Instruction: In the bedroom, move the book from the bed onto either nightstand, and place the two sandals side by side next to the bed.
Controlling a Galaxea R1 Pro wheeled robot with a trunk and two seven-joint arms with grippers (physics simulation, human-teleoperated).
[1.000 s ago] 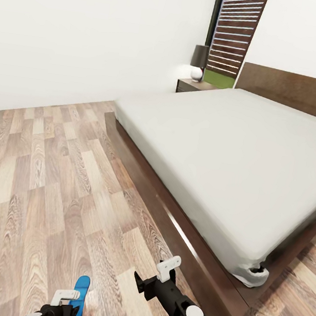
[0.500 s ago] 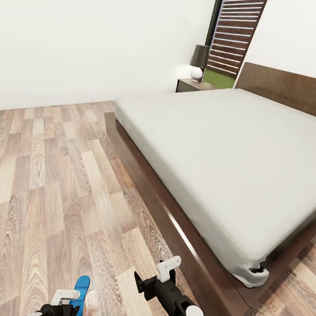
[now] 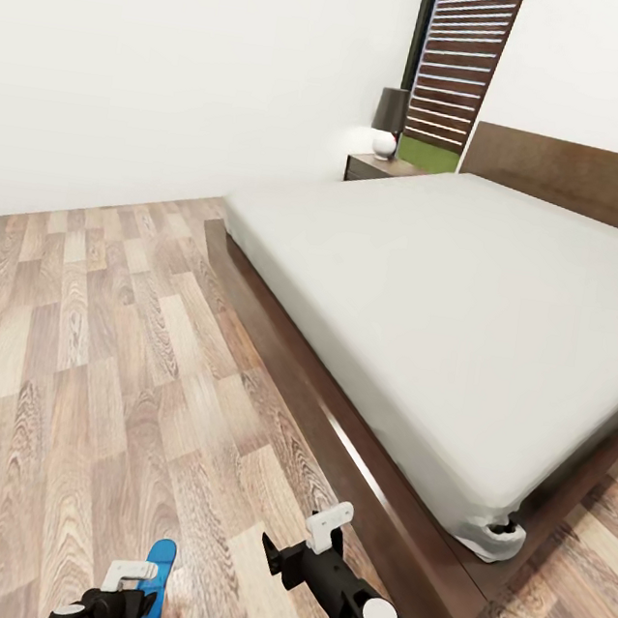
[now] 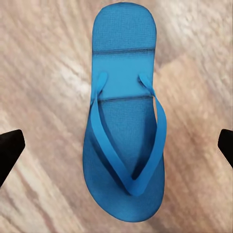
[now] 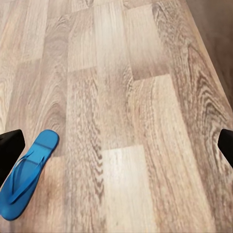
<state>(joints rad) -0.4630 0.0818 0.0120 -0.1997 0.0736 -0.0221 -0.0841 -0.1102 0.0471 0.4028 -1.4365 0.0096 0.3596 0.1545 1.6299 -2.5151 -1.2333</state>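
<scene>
Sandal (image 4: 125, 131) flat on wood floor (image 4: 43, 73), centred beneath wide-spread, empty left end effector (image 4: 116, 145).

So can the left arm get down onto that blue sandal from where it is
Probably yes. The left gripper hangs open straight above the blue sandal, which lies flat on bare wood floor with nothing between them.

Black-cased right arm (image 3: 350, 588) with white round joint cap, black finger tips, black left hand (image 3: 121, 589)

Wood-plank floor (image 3: 81, 338) wide open on the robot's left — bed frame (image 3: 332, 429) walls off the right; blue sandal (image 4: 126, 131) lies flat between the left gripper's spread fingers.
</scene>
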